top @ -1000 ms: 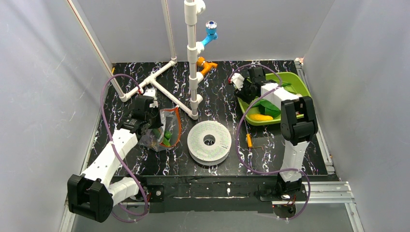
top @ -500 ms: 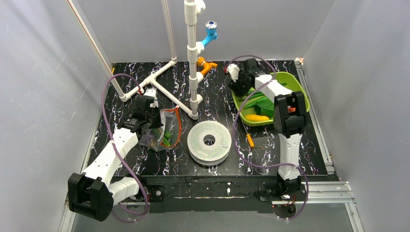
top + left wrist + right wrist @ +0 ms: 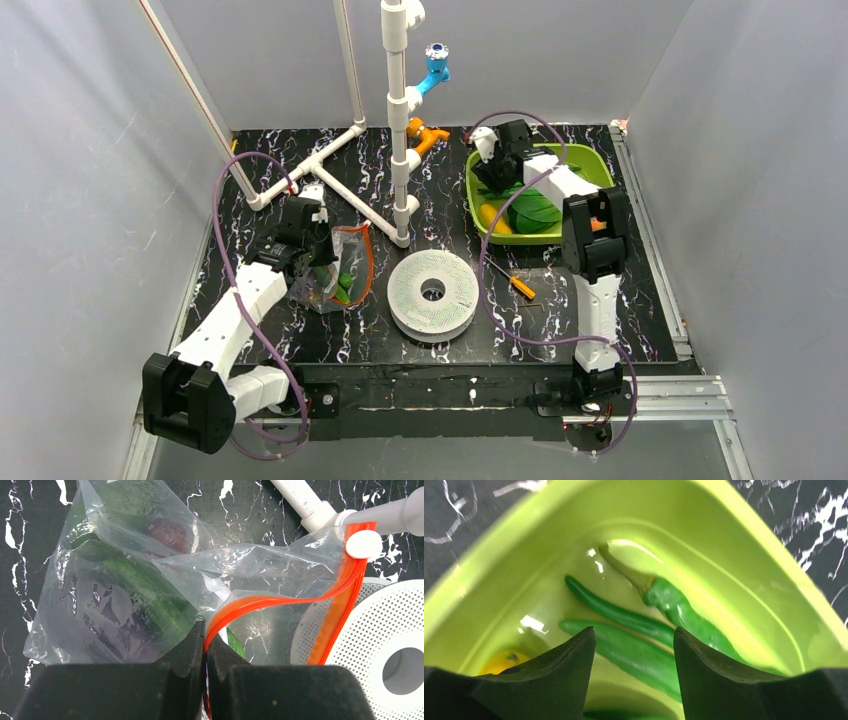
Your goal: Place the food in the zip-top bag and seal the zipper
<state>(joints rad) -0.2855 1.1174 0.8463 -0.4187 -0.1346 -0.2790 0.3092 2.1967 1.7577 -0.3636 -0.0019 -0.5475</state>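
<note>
The clear zip-top bag [image 3: 338, 268] lies left of centre. In the left wrist view the bag [image 3: 125, 575] holds a dark red plum [image 3: 167, 530], a green piece [image 3: 150, 597] and a dark purple shape. My left gripper [image 3: 312, 243] [image 3: 205, 632] is shut on the orange-red zipper [image 3: 280, 600], whose white slider [image 3: 363, 544] sits at the far end. My right gripper [image 3: 497, 175] [image 3: 634, 637] is open and empty over the lime-green tray [image 3: 592, 163] [image 3: 744, 545]. Just below it lie green peppers [image 3: 634, 652], with a yellow banana [image 3: 504, 661] to their left. A bok choy leaf [image 3: 533, 212] also lies in the tray.
A white perforated disc [image 3: 433, 291] lies beside the bag. A white pipe frame [image 3: 340, 190] and an upright pipe [image 3: 398, 120] with blue and orange fittings stand at the back. A small orange-handled screwdriver [image 3: 522, 287] lies in front of the tray. Grey walls enclose the table.
The right gripper has swung left over the tray's far left corner. The tray has slid and turned leftward. The screwdriver has turned. The left gripper has kept its hold.
</note>
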